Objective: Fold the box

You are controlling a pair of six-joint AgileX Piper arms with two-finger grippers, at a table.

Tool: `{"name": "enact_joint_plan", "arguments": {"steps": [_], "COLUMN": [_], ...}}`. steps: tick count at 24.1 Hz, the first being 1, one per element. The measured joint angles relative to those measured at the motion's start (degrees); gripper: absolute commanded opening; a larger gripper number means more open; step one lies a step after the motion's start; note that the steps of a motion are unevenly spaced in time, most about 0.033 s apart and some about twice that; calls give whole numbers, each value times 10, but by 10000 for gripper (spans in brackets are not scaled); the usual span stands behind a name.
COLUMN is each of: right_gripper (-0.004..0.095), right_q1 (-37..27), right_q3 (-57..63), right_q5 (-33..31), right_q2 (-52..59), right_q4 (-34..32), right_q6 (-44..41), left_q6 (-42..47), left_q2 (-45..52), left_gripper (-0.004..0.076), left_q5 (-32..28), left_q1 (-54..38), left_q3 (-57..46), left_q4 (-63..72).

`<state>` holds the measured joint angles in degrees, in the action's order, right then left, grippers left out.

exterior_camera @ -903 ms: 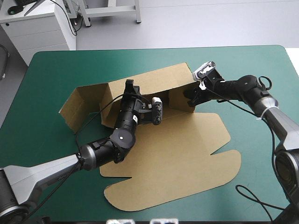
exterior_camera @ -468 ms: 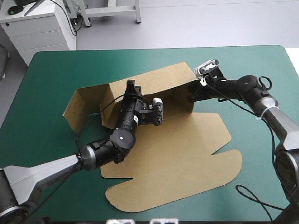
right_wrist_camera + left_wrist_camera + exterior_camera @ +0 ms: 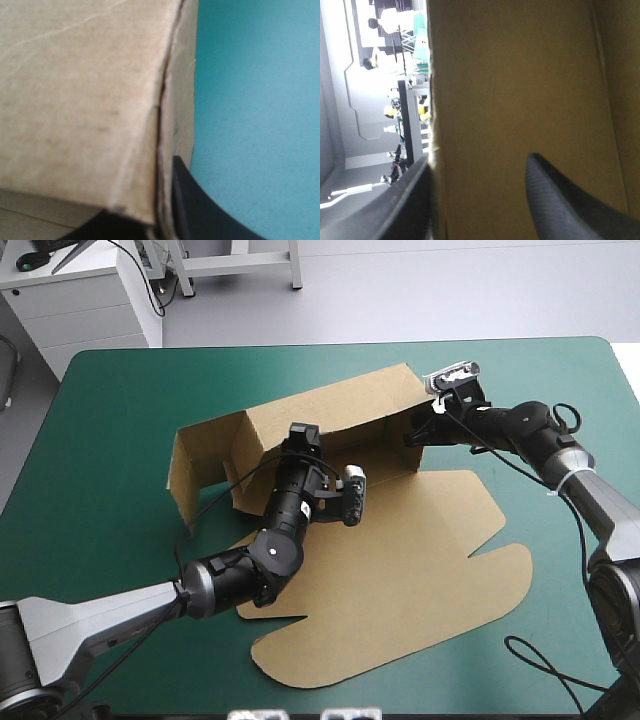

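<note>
1 box (image 3: 400, 580), 2 grippers: left gripper (image 3: 479, 161) straddling, right gripper (image 3: 412, 432) clamping.

From where I stand, no lettering, label or number can be read, neither on the brown cardboard box (image 3: 400, 580) nor on the teal-green table cover (image 3: 120, 390).

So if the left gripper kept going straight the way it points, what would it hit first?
The box: its brown wall fills the way ahead of the left gripper, between its open fingers. It looks very close, maybe touching; depth is hard to judge.
</note>
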<state>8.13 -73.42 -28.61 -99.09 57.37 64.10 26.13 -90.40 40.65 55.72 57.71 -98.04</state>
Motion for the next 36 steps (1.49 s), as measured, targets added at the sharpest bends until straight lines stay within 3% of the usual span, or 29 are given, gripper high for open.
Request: {"name": "enact_joint_plan", "arguments": {"steps": [9, 11, 12, 13, 14, 18, 20, 24, 28, 34, 36], "right_gripper": [-4, -4, -4, -4, -4, -4, -4, -4, -4, -4, -4], "right_q1": [0, 0, 0, 0, 0, 0, 0, 0, 0, 0, 0], "right_q3": [-8, -12, -14, -15, -17, -19, -23, -25, -27, -29, -29], "right_q5": [40, 38, 36, 33, 29, 14, 6, -3, -9, -14, -15], "right_q2": [0, 0, 0, 0, 0, 0, 0, 0, 1, 3, 3], "right_q4": [-25, -44, -54, -66, -78, -118, -137, -149, -166, -226, -231], "right_q6": [-55, -78, -92, -106, -120, -171, -191, -216, -242, -309, -317], "left_q6": [-37, -37, -37, -37, -37, -41, -60, -144, -328, -653, -685], "left_q2": [0, 0, 0, 0, 0, 13, 48, 139, 216, 234, 234], "left_gripper": [384, 270, 190, 41, -1, 16, 16, 16, 16, 16, 16], "left_q5": [124, 152, 164, 176, 187, 193, 147, 73, 7, 31, 38], "left_q1": [120, 138, 144, 148, 149, 143, 115, -11, -231, -592, -675], "left_q3": [0, 0, 0, 0, 0, 0, 8, 55, 92, 93, 93], "left_q4": [5, 6, 7, 7, 7, 57, 148, 345, 667, 1130, 1208]}}
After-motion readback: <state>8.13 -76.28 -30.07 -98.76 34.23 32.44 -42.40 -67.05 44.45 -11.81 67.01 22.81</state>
